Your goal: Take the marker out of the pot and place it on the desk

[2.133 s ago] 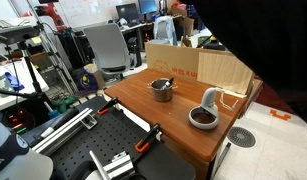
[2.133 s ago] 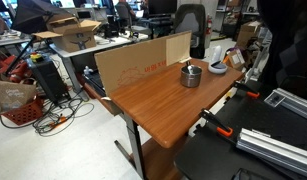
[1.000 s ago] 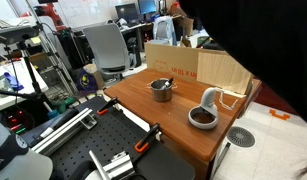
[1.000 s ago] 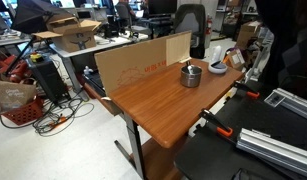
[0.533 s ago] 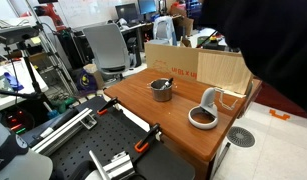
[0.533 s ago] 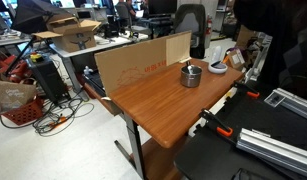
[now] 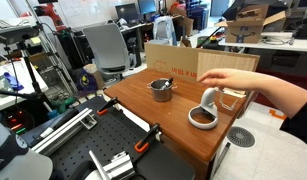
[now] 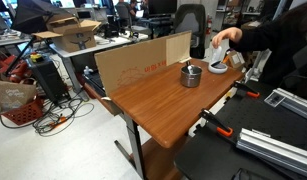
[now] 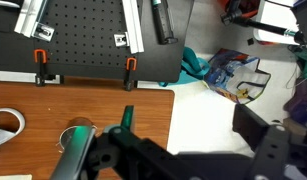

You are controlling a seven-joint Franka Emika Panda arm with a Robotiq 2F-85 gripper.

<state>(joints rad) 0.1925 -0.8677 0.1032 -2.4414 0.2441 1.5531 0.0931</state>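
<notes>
One pincer [image 9: 101, 140]: jaws spread with nothing between them, hanging over the worktop [image 9: 103, 103].
Pot [image 7: 161, 91]: on the worktop off to one side of the pincer, which partly hides it in the wrist view.
Marker [image 7: 167, 83]: inside the pot, one end leaning out over the rim.
Person's hand [image 7: 223, 78]: stretched over the worktop near the pot, above a white ring with an upright handle.
Cardboard box [image 7: 193, 62]: just behind the pot.
Black bench [image 9: 83, 40]: beyond the worktop's edge, orange clamps along it.

Exterior views oblique from different sides of the shared desk [image 7: 163, 122]; wrist view overhead, downward.
</notes>
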